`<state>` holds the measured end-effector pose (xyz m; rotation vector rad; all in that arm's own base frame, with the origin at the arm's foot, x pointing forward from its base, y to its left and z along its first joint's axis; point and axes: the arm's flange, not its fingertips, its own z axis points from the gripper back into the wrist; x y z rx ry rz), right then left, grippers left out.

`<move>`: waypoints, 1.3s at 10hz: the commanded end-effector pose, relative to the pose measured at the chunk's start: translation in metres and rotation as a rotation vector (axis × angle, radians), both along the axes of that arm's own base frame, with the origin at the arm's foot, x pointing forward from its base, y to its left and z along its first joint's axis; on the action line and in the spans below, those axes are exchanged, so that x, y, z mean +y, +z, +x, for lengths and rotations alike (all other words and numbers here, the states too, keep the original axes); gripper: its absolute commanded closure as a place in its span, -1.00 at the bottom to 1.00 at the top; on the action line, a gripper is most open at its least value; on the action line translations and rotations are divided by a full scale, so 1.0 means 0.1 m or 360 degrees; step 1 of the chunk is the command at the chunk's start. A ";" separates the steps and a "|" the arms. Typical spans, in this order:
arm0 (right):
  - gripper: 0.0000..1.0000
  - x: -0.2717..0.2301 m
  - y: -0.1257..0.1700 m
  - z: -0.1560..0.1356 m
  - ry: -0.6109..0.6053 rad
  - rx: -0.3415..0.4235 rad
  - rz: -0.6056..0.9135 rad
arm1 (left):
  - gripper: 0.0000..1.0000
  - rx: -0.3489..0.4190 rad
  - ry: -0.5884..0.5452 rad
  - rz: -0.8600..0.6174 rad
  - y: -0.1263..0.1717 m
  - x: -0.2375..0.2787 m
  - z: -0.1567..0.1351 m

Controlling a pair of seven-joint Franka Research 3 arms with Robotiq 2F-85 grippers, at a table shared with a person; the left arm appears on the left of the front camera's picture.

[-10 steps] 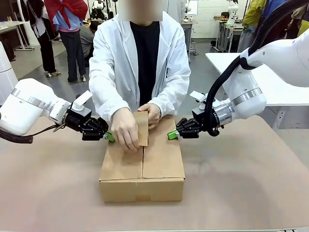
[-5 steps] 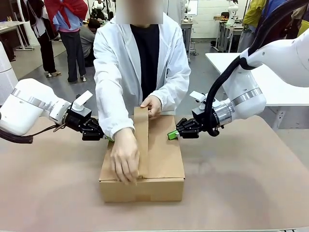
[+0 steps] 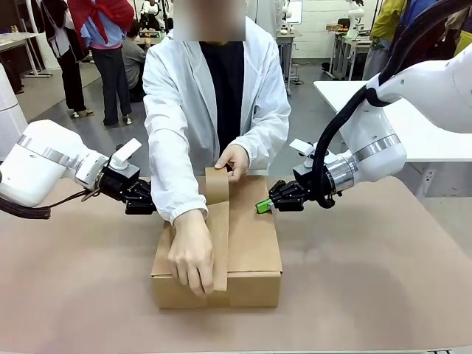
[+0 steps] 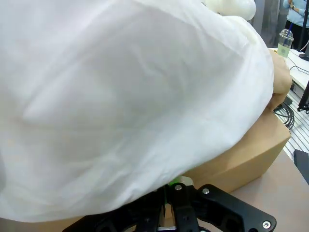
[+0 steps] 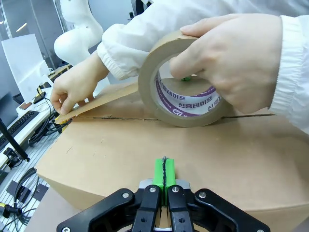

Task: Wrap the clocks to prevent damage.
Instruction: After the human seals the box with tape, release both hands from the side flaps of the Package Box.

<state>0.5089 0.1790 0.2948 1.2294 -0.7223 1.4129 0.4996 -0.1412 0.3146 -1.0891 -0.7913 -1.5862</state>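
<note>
The person's hand has drawn the tape strip down the box's top seam and now over its near edge onto the front face, where half a second ago it only reached the edge. The other hand holds the roll at the far end. So the seam looks nearly sealed; the wrapped clocks are presumably inside (nothing of them shows).

Both arms have stayed put. The left gripper, jaws pressed together, sits beside the box behind the sleeve. The right gripper, green pads meeting on nothing, points at the box's other flank, tip close to the cardboard.
</note>
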 end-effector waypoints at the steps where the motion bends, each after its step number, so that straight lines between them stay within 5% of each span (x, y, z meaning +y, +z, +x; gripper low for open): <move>1: 0.98 0.00 -0.03 -0.02 -0.0026 -0.0007 -0.0032 | 0.98 -0.0011 0.0008 0.0018 -0.02 -0.01 -0.01; 13: 0.98 0.00 -0.03 -0.02 -0.0026 -0.0007 -0.0032 | 0.98 -0.0011 0.0008 0.0018 -0.02 -0.01 -0.01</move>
